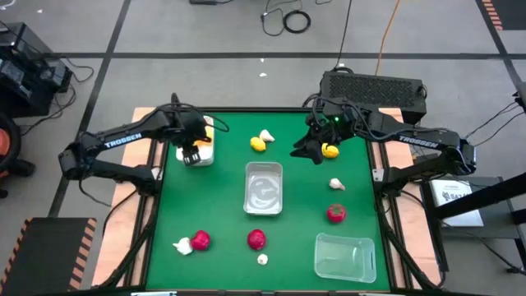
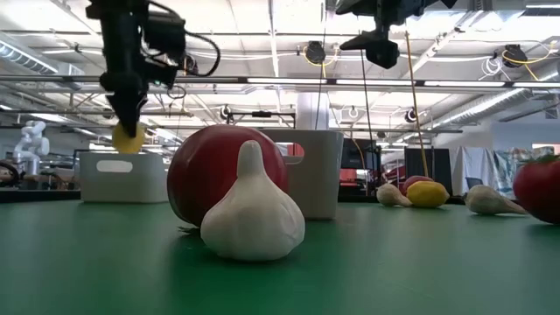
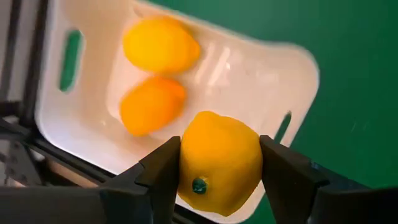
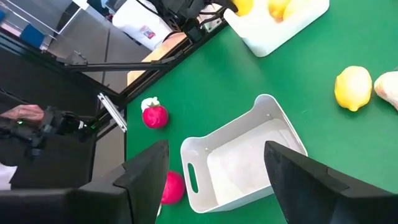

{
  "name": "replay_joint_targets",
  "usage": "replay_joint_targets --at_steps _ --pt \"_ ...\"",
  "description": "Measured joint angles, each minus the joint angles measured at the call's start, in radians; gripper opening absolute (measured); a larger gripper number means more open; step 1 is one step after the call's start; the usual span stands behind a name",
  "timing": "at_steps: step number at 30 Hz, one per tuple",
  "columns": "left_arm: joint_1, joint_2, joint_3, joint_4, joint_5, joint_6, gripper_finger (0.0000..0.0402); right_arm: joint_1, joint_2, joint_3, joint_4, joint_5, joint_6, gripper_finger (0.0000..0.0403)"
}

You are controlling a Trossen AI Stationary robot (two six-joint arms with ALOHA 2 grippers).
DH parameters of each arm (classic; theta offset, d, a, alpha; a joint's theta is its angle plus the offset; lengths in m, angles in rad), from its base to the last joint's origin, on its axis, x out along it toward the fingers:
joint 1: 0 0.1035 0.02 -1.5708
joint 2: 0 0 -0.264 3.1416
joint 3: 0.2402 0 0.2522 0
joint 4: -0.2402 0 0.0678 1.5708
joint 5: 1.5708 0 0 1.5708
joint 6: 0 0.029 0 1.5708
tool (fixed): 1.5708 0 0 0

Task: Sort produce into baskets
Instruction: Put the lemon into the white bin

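Above the white basket [image 3: 273, 68] at the table's far left corner, the left gripper [image 3: 219, 171] hangs with its fingers clamped on a yellow lemon [image 3: 217, 162], one finger on each flank; two more lemons [image 3: 160, 43] already lie inside that basket, so the step in hand looks like the drop of a third; the held lemon seems to sit over the basket's near rim rather than its middle, so the next move probably calls for a small shift inward before the fingers part, or the fruit could glance off the wall and roll onto the green mat [image 1: 222, 214]. Across the table the right gripper [image 1: 311, 148] hovers with its fingers spread and nothing between them, just beside a lemon [image 1: 330, 150] on the mat, likely the next pick; another loose lemon [image 1: 258, 145] and a garlic bulb [image 1: 267, 136] lie near the far edge; a white basket [image 1: 264, 188] stands empty in the middle and a clear basket [image 1: 345, 256] at the near right; strawberries [image 1: 256, 239] and more garlic are scattered along the near side, not yet sorted.
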Motion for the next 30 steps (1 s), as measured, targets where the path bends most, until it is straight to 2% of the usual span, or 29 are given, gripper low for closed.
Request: replay_joint_targets --at_steps 4,8,15,22,26,30 --pt "0.004 0.0 -0.044 0.003 0.0 -0.004 0.02 0.0 0.0 0.0 -0.011 0.0 -0.006 0.0254" --pt "0.003 0.0 -0.067 0.024 0.0 -0.027 0.0221 0.0 0.0 0.0 -0.023 0.018 -0.021 0.0254" --pt "0.003 0.0 -0.068 0.028 -0.004 -0.029 0.0264 0.0 0.001 0.0 -0.11 0.15 -0.025 0.0254" --pt "0.003 0.0 -0.067 0.023 -0.004 -0.03 0.0271 0.001 0.001 0.0 -0.318 0.285 -0.041 0.0254" --pt "0.003 0.0 -0.015 0.004 -0.003 -0.046 0.0272 0.001 0.001 -0.009 -0.407 0.427 -0.029 0.0254" --pt "0.002 0.0 0.086 0.0 0.059 -0.135 0.0272 -0.002 0.002 -0.061 -0.413 0.475 0.023 0.0254"
